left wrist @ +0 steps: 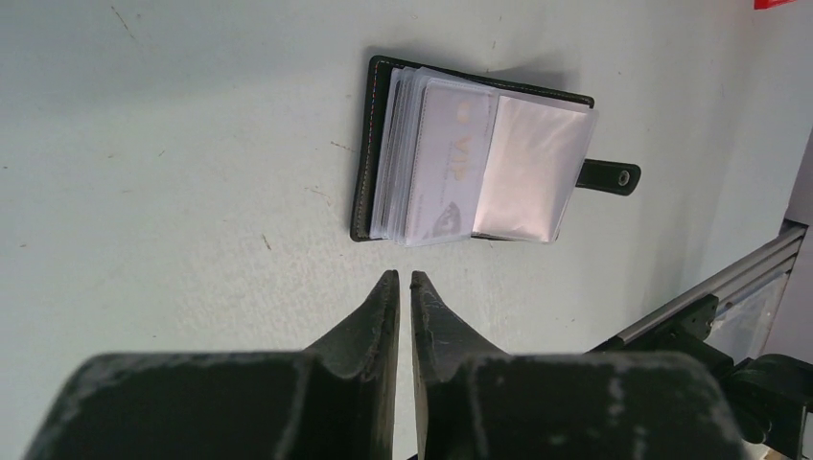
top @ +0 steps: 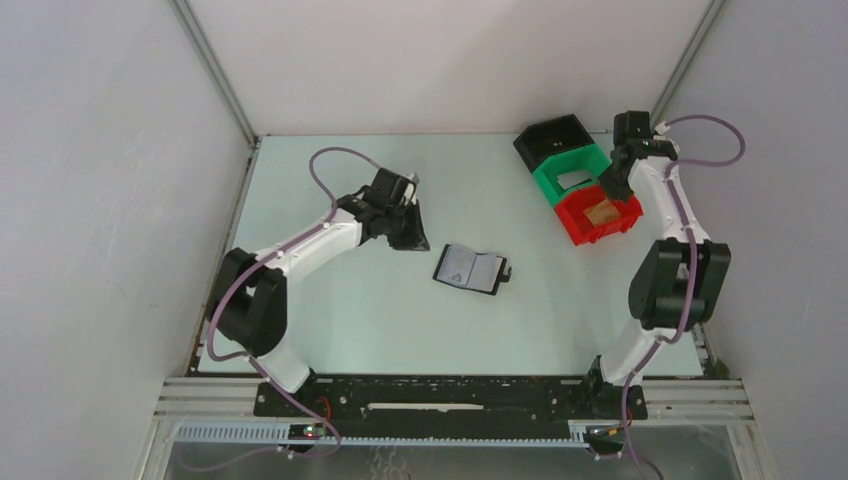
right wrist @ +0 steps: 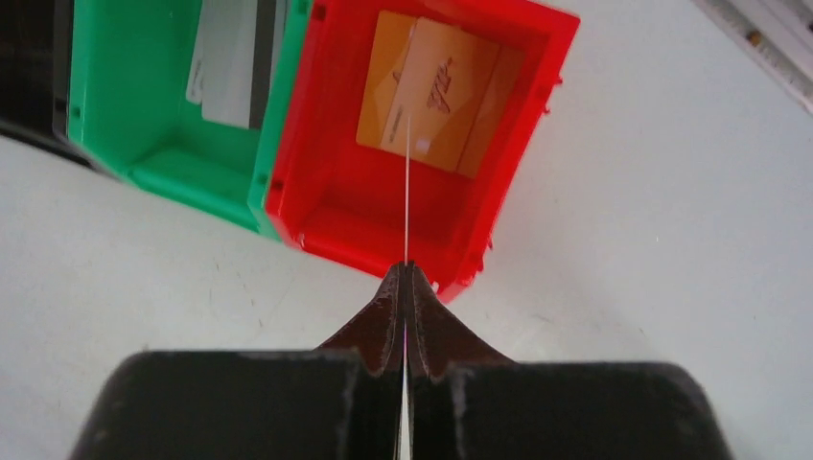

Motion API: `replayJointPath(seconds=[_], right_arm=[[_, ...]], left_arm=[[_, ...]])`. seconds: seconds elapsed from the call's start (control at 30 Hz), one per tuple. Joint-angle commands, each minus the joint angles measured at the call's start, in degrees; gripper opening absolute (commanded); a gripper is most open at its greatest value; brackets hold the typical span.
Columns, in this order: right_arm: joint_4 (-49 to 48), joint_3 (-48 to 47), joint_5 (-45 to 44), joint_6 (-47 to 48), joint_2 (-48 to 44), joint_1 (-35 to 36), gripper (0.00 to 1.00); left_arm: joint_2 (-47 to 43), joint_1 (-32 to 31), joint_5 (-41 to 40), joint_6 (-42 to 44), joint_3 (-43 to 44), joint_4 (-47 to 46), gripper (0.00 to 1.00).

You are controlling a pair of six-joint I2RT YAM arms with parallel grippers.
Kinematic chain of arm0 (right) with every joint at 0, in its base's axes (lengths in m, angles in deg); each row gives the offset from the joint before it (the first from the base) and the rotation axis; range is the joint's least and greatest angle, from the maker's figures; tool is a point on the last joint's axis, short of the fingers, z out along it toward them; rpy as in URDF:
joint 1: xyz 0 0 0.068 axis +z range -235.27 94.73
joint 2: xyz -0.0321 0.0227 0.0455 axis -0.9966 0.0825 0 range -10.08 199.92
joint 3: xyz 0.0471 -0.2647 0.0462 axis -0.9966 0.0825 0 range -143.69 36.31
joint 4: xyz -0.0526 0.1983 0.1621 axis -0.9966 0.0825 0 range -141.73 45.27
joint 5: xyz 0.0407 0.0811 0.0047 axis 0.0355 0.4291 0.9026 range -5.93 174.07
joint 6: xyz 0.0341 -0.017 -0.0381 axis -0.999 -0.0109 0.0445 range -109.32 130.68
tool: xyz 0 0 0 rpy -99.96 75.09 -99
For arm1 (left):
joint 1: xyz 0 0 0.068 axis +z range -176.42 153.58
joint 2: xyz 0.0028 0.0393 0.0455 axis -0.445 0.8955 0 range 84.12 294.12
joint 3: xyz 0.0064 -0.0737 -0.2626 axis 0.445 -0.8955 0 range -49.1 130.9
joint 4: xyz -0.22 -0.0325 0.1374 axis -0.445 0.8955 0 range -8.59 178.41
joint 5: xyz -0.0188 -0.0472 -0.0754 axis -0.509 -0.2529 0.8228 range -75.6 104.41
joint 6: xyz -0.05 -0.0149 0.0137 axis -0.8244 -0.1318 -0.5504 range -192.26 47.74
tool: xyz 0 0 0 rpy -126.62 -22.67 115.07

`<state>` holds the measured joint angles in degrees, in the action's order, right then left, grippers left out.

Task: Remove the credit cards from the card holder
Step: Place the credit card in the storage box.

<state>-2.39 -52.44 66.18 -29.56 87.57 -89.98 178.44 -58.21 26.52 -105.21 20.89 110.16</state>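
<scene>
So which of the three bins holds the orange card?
The red plastic bin, nearest the right gripper; the green plastic bin beside it holds a pale grey card.

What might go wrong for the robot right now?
The right pincer pinches a card edge-on, right by the red bin's wall. Released there, it might hit the rim and fall outside. The card holder lies loose, with the left pincer shut beside it, not touching. Pulling another card could drag the whole holder.

Only legible text: "VIP" (credit cards (left wrist: 451, 158) blurred)
</scene>
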Motion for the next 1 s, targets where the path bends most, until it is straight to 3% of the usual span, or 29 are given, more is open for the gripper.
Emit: replayJointPath(seconds=[0.0,0.27,0.97], right_arm=[[7.04,-9.77,-6.20,-1.25,6.53,-0.25,0.00],[14.06,-20.65,-2.60,-1.48,18.31,-2.06,0.00],[18.58,-27.77,-2.85,-6.81,30.53,-4.55,0.00]], left_arm=[[-2.67,0.05,-0.43,1.61,2.81,1.51,0.14],[-2.74,0.19,-0.83,2.37,2.87,2.38,0.14],[-2.19,0.24,-0.37,3.50,2.54,3.23,0.14]])
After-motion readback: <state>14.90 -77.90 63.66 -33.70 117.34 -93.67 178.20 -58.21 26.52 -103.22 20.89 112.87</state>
